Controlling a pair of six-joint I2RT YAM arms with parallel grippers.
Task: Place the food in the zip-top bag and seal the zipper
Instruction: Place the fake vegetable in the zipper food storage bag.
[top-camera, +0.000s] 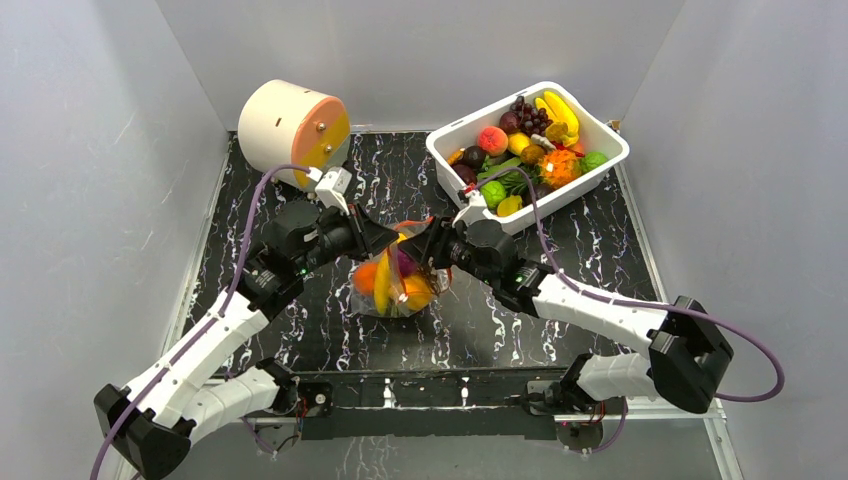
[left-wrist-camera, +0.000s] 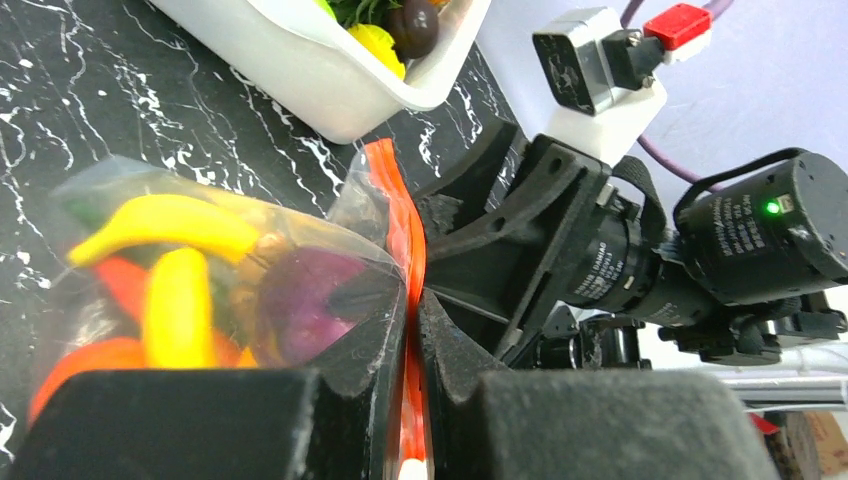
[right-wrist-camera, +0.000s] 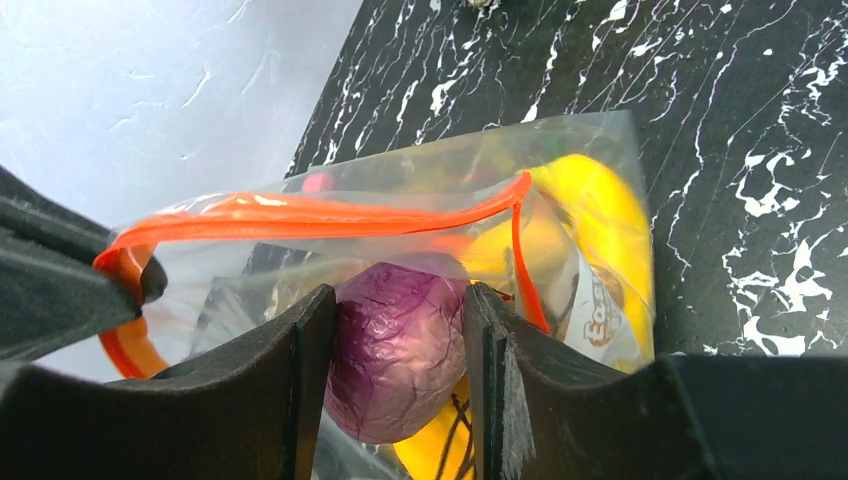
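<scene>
Left pincer (left-wrist-camera: 412, 330) pinches orange zipper (left-wrist-camera: 398, 200) of clear bag (left-wrist-camera: 120, 185). Right pincer (right-wrist-camera: 398, 305) closed on purple toy food (right-wrist-camera: 390, 370) inside bag

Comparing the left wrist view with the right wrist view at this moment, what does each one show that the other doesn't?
Only the left wrist view: the white tub and the right arm's camera.
Only the right wrist view: the zipper's strips apart, not yet sealed.
Both: the left pincer shut on the zipper, the right pincer at the purple piece, the zip-top bag, yellow bananas and the black marbled table.
</scene>
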